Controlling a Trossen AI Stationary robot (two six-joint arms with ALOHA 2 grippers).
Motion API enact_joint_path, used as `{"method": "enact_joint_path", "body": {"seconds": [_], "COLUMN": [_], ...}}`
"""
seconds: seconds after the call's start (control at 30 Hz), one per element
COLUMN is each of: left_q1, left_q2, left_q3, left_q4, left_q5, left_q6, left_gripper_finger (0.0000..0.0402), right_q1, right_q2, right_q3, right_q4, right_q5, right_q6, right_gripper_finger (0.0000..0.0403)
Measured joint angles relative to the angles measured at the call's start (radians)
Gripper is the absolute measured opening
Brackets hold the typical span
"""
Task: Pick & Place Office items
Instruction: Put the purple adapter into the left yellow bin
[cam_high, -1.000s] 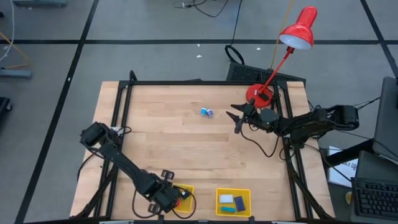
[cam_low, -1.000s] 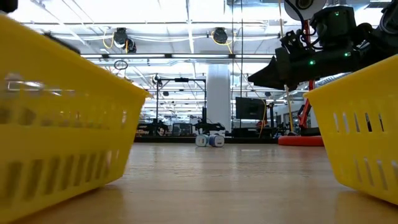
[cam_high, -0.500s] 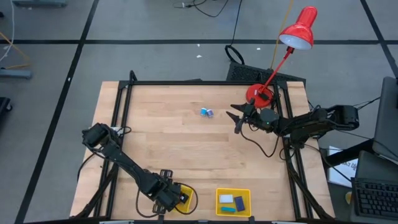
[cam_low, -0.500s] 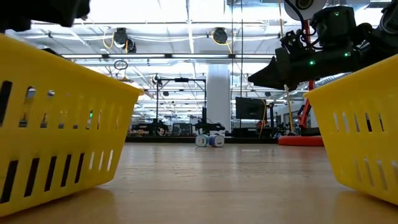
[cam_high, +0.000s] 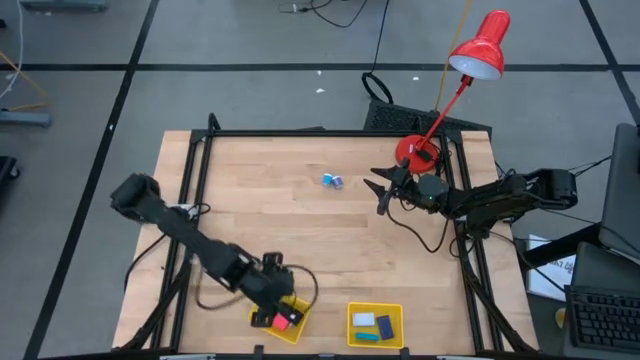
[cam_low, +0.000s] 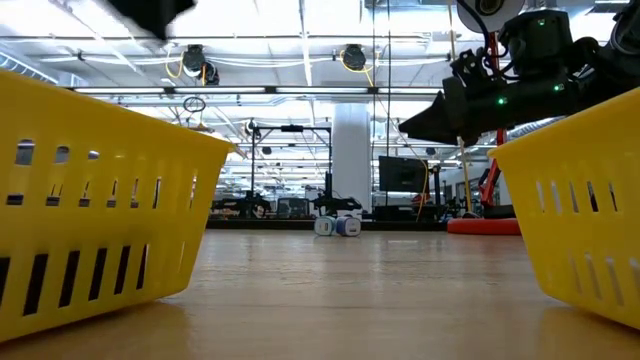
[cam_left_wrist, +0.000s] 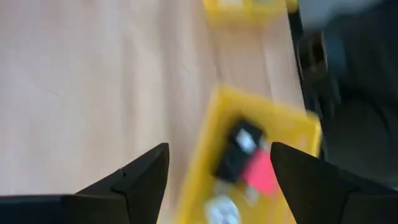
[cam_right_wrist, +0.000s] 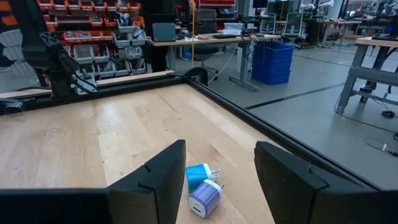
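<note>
Office items (cam_high: 333, 181) mid-table, red lamp (cam_high: 478, 46), right gripper (cam_high: 380, 190) nearby

Table: we see a wooden top (cam_high: 270, 220)
Near edge: we see two yellow trays (cam_high: 376, 324)
Far side: blue plug pair (cam_high: 333, 181), red lamp base (cam_high: 415, 152)
</note>
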Motion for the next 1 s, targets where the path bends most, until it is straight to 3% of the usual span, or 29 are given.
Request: {"method": "enact_joint_path", "body": {"seconds": [0.2,0.27,0.4,0.53,0.6,0.73,0.8,1.0], "left_q1": [-0.036,-0.043,-0.012,0.078,0.148,0.319,0.408,0.648], "left_q2": [-0.176,-0.225,-0.31,-0.381,-0.403,-0.432,-0.431,-0.431], "left_q3": [-0.022,-0.065,-0.215,-0.441,-0.551,-0.689,-0.715,-0.721], "left_q4": [0.125,0.2,0.351,0.563,0.708,0.907,0.938,0.953], "left_q5": [-0.394,-0.477,-0.508,-0.497,-0.412,-0.083,0.049,0.32], "left_q6": [0.185,0.261,0.33,0.324,0.325,0.332,0.344,0.407], "left_gripper_finger": [0.0274,0.0274,0.0282,0.029,0.0291,0.0286,0.0282,0.0274], "right_q1": [0.0,0.0,0.0,0.0,0.0,0.0,0.006,0.011], "right_q2": [0.0,0.0,0.0,0.0,0.0,0.028,0.063,0.219], "right_q3": [0.0,0.0,0.0,0.0,0.001,0.022,0.049,0.227], "right_q4": [-0.007,-0.01,-0.011,-0.014,-0.035,-0.107,-0.141,-0.327], "right_q5": [0.0,0.0,0.0,0.0,-0.002,-0.053,-0.05,-0.049], "right_q6": [0.0,0.0,0.001,0.005,0.03,0.117,0.146,0.162], "right_gripper_finger": [0.0183,0.0182,0.0179,0.0176,0.0177,0.018,0.0182,0.0201]}}
